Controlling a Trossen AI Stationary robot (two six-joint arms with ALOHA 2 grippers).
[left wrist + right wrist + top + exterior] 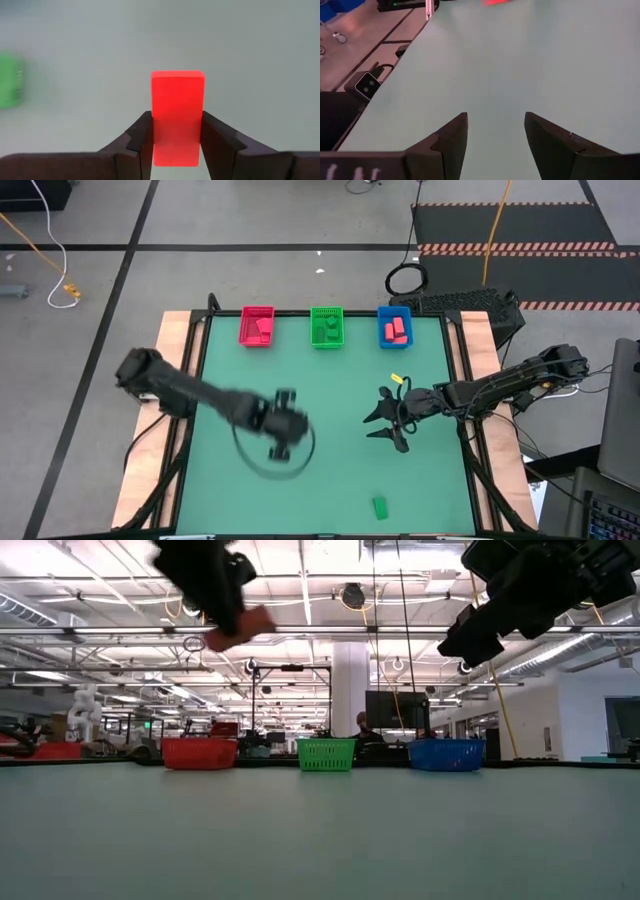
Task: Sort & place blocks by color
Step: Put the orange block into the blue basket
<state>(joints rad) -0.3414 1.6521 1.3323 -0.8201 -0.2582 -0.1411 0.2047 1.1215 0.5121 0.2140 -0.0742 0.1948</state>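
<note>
High view: green table (330,470) on grey floor (100,280)

The red block (177,117) looks like smooth, solid plastic with a slight sheen, pinched between the left gripper's (176,145) 2 matt dark fingers (140,142), probably moulded plastic. The table (330,390) carries a matt green mat, smooth and unmarked, framed by pale bare wood at its edges. The red bin (199,753), green bin (326,754) and blue bin (446,753) show slotted plastic walls.
</note>
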